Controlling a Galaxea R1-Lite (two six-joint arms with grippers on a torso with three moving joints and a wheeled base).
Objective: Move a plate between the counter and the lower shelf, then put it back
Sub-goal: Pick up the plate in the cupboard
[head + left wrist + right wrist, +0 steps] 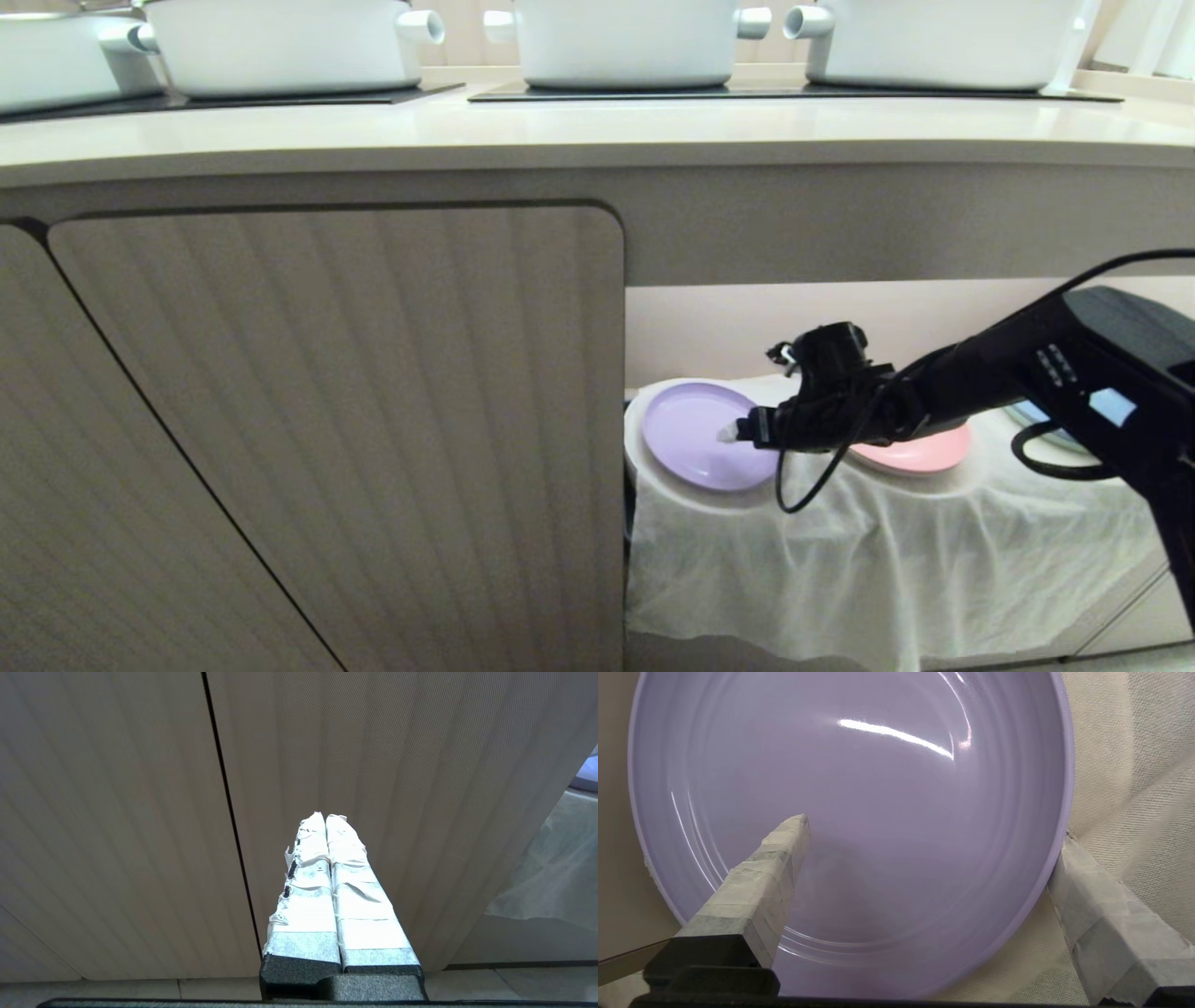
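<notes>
The right arm (pixel 1027 373) covers the far rim of the pink plate (pixel 920 455) and nearly all of a blue plate (pixel 1032 412) behind it. The pots (pixel 625 42) on the bench (pixel 560 126) are cut off by the head view's top edge — lids unseen. In the right wrist view the lilac plate (pixel 878 812) runs past the top edge, and one finger (pixel 1101 914) of the pincer hides part of its rim — touching or not, I cannot tell.

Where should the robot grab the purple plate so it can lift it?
Probably by the rim on the side nearest the arm. The plate lies flat on the white cloth, too wide to span. The right gripper has open jaws straddling that rim, one finger over the plate, one outside.
</notes>
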